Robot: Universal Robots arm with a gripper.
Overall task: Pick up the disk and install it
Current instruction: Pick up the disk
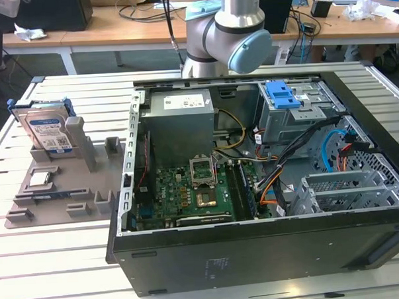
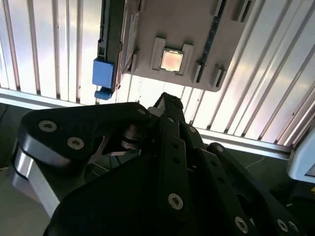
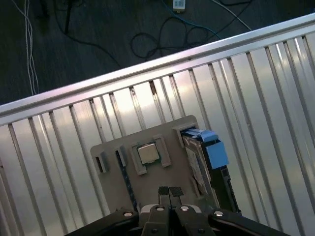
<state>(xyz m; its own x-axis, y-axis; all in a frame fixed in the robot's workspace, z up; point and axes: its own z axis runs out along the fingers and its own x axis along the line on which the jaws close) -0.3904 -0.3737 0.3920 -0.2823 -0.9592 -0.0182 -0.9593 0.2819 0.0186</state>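
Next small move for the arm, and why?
Probably shift the gripper sideways until it is over the disk. The disk stands on edge in the grey holder, untouched. The shut fingers hang high above the holder, off to the disk's side.

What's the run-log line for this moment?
phase: pre-grasp | tool: shut, empty, above grey plastic tray | silver metal disk with blue rails: on edge in tray, untouched

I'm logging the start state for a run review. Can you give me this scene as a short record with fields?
disk: upright in grey holder, exterior view's left
gripper: shut, empty, over the holder, apart from disk
computer case: open, blue caddy on its drive bay
progress: disk not yet picked up
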